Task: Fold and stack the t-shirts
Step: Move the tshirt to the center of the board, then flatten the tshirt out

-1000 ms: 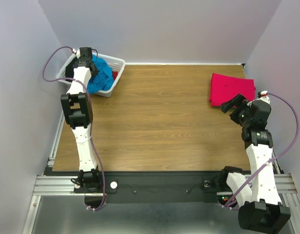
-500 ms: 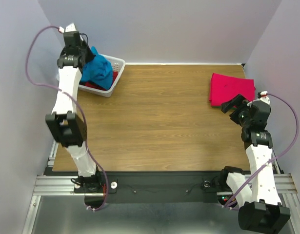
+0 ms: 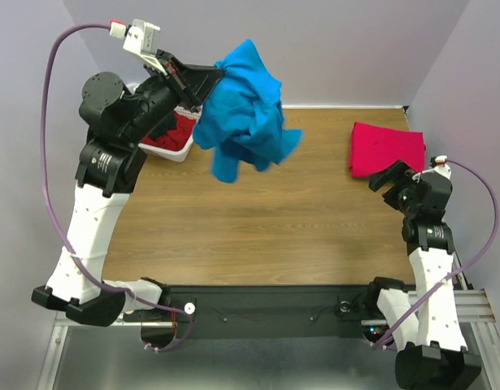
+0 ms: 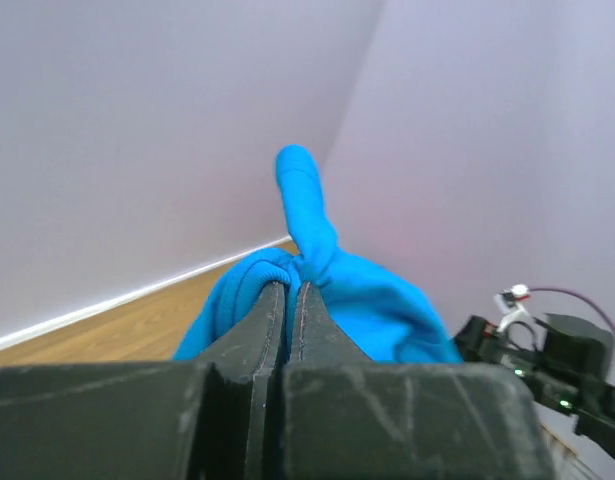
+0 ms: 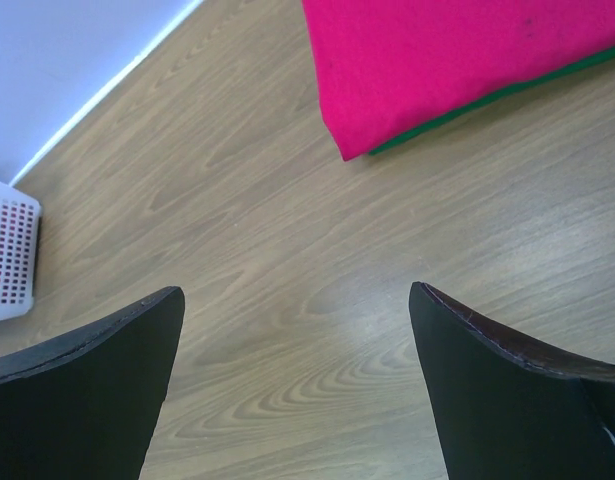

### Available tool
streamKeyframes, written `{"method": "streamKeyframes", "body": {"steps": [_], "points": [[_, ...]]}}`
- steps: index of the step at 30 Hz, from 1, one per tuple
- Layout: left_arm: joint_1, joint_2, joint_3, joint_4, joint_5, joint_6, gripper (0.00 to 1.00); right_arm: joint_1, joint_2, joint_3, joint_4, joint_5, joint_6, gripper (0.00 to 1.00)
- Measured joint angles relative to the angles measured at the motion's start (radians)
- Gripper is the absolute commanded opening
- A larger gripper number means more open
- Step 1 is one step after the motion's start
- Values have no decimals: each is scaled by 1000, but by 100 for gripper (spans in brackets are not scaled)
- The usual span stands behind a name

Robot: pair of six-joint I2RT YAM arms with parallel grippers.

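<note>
While blue t-shirt (image 3: 245, 110) dangles, the left claw points sideways.

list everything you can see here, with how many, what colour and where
blue t-shirt: 1, turquoise blue, bunched and hanging in the air over the far left part of the table
pink-red t-shirt: 1, pinkish red, folded flat at the far right of the table
green cloth edge: 1, green, peeking out under the pink-red t-shirt
basket: 1, white lattice plastic, far left corner of the table
red cloth: 1, red, inside the basket
table: 1, brown wood grain, under it all
left claw: 1, black, raised, shut on the blue t-shirt
right claw: 1, black, open, holding nothing, just short of the pink-red t-shirt
</note>
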Motion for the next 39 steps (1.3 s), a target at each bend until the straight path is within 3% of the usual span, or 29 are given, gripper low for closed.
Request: {"method": "streamKeyframes", "body": {"steps": [3, 4, 10, 17, 21, 25, 27, 34, 39], "points": [[-8, -51, -82, 64, 21, -29, 64, 0, -26, 0, -4, 3, 0, 100], [-8, -70, -127, 82, 13, -47, 98, 0, -30, 1, -9, 4, 0, 100], [-8, -87, -447, 128, -95, -120, 99, 3, -33, 53, -87, 32, -1, 100], [-8, 20, -785, -39, -330, -216, 99, 16, -33, 120, -174, 48, -19, 100], [-5, -79, -933, -63, -371, -259, 98, 22, -4, 118, -221, -12, -32, 100], [-38, -291, -1128, -43, -382, -325, 98, 72, 47, 71, -233, -55, -35, 100], [-76, -355, -1212, -35, -370, -361, 98, 138, 66, 32, -242, -51, -21, 100], [-248, -414, -1376, -30, -341, -475, 99, 716, 198, -68, -288, 115, 163, 100], [-268, -411, -1361, -14, -356, -470, 98, 820, 222, -69, -398, 212, 291, 100]]}}
